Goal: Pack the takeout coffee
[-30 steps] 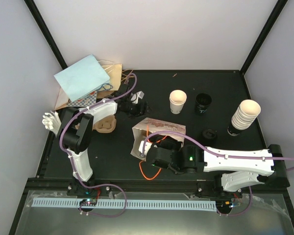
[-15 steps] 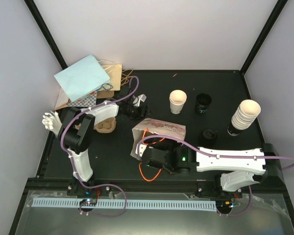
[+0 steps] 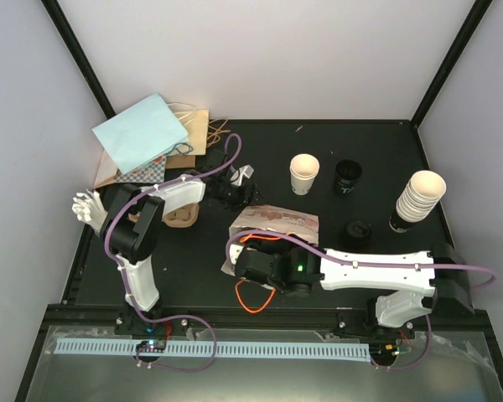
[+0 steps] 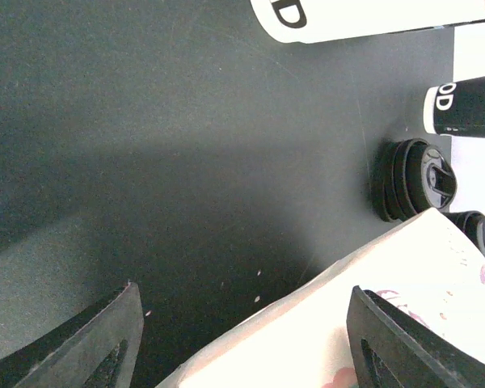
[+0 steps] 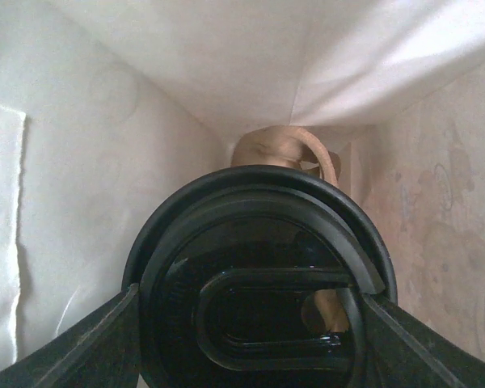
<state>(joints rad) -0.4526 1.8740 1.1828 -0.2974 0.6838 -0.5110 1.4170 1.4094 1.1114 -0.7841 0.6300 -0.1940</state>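
R claw (image 5: 250,343) gripping lidded coffee cup (image 5: 263,242) inside paper bag (image 5: 73,145), L claw (image 4: 246,343) open at bag's edge

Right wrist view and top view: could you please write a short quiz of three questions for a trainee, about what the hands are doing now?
1. True or false: the right hand grips a lidded cup inside the paper bag.
2. The left hand is: A) open, B) shut on a lid, C) shut on a cup.
3. Fill in: the single unlidded cup stands on the ___.
Key: 1 true; 2 A; 3 table.
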